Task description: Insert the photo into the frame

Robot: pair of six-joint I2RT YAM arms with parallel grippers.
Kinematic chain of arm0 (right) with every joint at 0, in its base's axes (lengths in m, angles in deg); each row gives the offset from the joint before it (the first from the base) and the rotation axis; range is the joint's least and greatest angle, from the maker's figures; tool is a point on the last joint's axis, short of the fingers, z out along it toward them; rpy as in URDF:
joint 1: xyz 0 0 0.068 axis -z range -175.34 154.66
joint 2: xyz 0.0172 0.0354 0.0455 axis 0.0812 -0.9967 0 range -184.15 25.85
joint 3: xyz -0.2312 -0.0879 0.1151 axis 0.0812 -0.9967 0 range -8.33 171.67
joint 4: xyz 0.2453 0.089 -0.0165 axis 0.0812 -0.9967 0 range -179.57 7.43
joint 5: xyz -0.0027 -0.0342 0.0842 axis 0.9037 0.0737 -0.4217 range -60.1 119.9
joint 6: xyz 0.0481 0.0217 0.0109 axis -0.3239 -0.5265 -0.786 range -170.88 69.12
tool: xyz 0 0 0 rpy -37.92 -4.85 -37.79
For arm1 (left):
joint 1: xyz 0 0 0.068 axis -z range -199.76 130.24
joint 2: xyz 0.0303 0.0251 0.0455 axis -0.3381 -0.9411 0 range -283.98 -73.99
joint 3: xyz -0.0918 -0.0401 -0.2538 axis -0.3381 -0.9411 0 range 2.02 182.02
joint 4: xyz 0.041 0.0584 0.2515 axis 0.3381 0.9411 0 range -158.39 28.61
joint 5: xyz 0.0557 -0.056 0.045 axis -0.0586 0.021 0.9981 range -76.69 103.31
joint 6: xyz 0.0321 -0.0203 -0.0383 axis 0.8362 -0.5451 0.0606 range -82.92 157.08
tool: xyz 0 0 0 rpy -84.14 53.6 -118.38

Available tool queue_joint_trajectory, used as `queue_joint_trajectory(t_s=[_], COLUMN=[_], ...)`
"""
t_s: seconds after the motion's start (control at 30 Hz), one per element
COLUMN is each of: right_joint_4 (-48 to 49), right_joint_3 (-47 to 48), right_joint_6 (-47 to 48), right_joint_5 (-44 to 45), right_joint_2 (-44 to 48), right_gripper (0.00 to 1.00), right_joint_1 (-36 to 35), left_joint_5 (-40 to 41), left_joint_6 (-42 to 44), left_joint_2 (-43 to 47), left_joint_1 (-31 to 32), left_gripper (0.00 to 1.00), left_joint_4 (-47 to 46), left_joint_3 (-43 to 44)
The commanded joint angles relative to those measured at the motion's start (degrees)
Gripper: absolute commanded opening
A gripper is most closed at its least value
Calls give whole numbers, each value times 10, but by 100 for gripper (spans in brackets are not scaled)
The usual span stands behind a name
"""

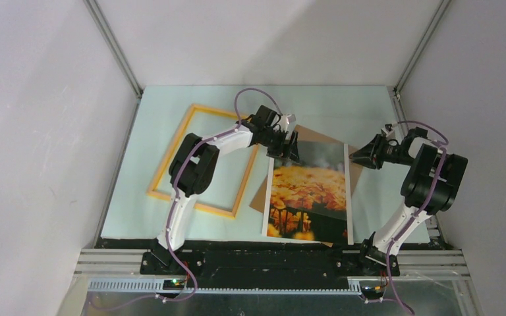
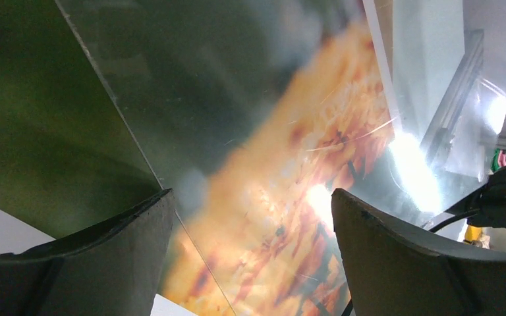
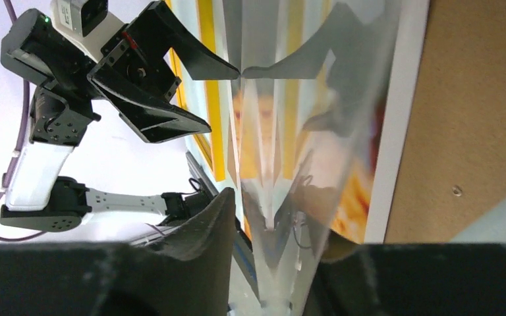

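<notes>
The photo (image 1: pixel 309 197), orange flowers with a white border, lies mid-table on a brown backing board (image 1: pixel 316 136). Its glossy face fills the left wrist view (image 2: pixel 283 164). The yellow frame (image 1: pixel 171 151) lies flat to its left, apart from it, and shows far off in the right wrist view (image 3: pixel 205 66). My left gripper (image 1: pixel 292 150) hovers open over the photo's far left corner, nothing between its fingers (image 2: pixel 253 197). My right gripper (image 1: pixel 354 157) is at the photo's far right edge. A clear plastic sheet is raised between its fingers (image 3: pixel 283 220), which stand narrow, with a gap showing beside the left finger (image 3: pixel 217 224).
The pale green mat (image 1: pixel 165 227) ends at metal rails near the arm bases and at white walls on both sides. The backing board (image 3: pixel 474 118) sticks out beyond the photo's far and right edges. The left gripper (image 3: pixel 223 97) shows across the photo from the right wrist.
</notes>
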Motion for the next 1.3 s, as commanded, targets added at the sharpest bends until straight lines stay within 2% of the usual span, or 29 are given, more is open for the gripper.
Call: queue_joint_trajectory(t_s=[0.0, 0.1, 0.13, 0.37, 0.53, 0.7, 0.8, 0.97, 1.03, 1.13, 1.27], right_joint_4=[12, 17, 17, 29, 60, 148, 228, 323, 347, 366, 441], right_joint_3=[0, 1, 2, 6, 7, 7, 8, 7, 11, 22, 27], right_joint_6=[-7, -7, -7, -46, -90, -189, -269, -359, -380, -402, -461], right_joint_5=[-22, -30, -32, -54, -65, -74, -75, -60, -50, -42, -38], right_joint_2=[36, 51, 62, 118, 154, 201, 218, 231, 228, 219, 208], right_gripper=[25, 2, 0, 0, 0, 0, 0, 0, 0, 0, 0], right_joint_1=[-9, -7, -7, -12, -32, -55, -79, -127, -146, -168, -193], left_joint_5=[-30, -32, -32, -33, -19, 41, 94, 185, 262, 328, 418], left_joint_6=[17, 23, 27, 44, 55, 70, 89, 167, 203, 258, 302], left_joint_2=[53, 70, 74, 146, 226, 279, 313, 353, 361, 360, 324], left_joint_1=[7, 5, 3, -38, -110, -200, -244, -326, -347, -385, -411], left_gripper=[92, 93, 93, 97, 99, 99, 99, 100, 100, 100, 100], left_joint_4=[-6, -6, -7, -6, -3, 53, 108, 186, 205, 221, 232], left_joint_3=[-7, -15, -18, -62, -117, -152, -167, -158, -156, -153, -137])
